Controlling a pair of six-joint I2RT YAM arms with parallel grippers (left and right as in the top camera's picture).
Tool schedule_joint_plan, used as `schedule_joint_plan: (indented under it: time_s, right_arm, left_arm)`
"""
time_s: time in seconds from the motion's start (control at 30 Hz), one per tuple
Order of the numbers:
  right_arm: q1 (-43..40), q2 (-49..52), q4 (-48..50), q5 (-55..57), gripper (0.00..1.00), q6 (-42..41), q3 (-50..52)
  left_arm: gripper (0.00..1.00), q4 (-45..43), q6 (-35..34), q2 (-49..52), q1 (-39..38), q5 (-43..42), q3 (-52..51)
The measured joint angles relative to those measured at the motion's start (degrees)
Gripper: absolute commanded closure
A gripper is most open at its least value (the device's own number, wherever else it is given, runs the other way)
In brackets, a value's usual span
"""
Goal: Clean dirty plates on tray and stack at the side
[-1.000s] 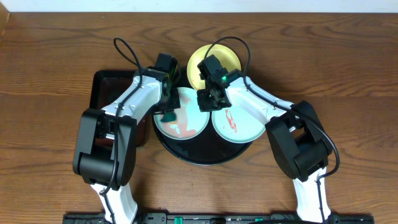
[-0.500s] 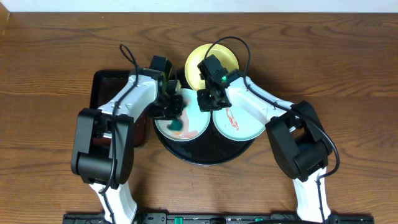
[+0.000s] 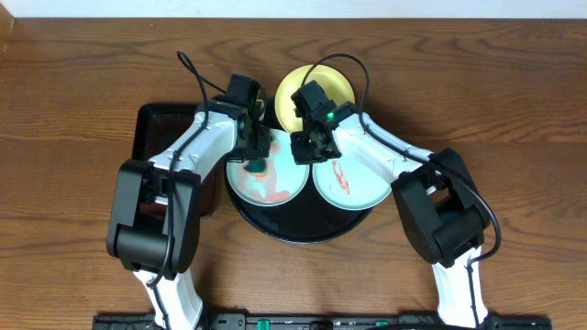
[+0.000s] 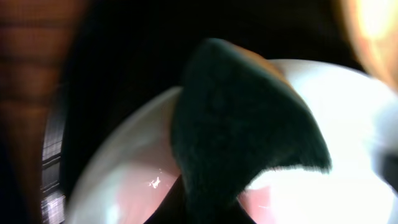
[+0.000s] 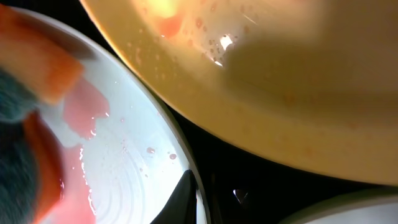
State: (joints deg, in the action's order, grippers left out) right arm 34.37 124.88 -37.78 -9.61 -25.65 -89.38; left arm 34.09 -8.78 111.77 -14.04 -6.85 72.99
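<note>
Three plates lie on the round black tray (image 3: 295, 227): a left aqua plate (image 3: 275, 188) with red smears, a right aqua plate (image 3: 353, 188) with a red smear, and a yellow plate (image 3: 321, 88) at the back. My left gripper (image 3: 254, 149) is shut on a dark green sponge (image 3: 255, 167) and presses it on the left aqua plate's far part. The sponge fills the left wrist view (image 4: 242, 124) over the wet pink plate (image 4: 124, 186). My right gripper (image 3: 303, 147) pinches that plate's right rim (image 5: 124, 155), one fingertip (image 5: 189, 190) showing on it, below the yellow plate (image 5: 280, 81).
A rectangular black tray (image 3: 151, 137) sits left of the round tray, under my left arm. Bare wooden table (image 3: 514, 110) lies to the far left, right and back. Both arms cross over the round tray's far half.
My left gripper swept the sponge toward the plate's middle and then back to its far part, spreading the red smear. The right gripper has stayed on the rim.
</note>
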Motion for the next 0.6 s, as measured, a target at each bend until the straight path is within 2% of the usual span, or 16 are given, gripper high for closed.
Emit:
schedule_joint_plan:
  time_s: [0.2, 0.43, 0.6]
  right_arm:
    - [0.0, 0.0, 0.0, 0.0, 0.93, 0.0, 0.0]
    - [0.0, 0.0, 0.0, 0.0, 0.94, 0.0, 0.0]
    - [0.0, 0.0, 0.0, -0.1, 0.98, 0.0, 0.0]
  left_arm:
    - [0.92, 6.6, -6.6, 0.0, -0.5, 8.5, 1.4]
    - [0.93, 16.5, -10.2, -0.6, -0.1, 10.6, 7.0]
    - [0.93, 20.9, -11.0, -6.6, 0.6, 11.1, 9.9]
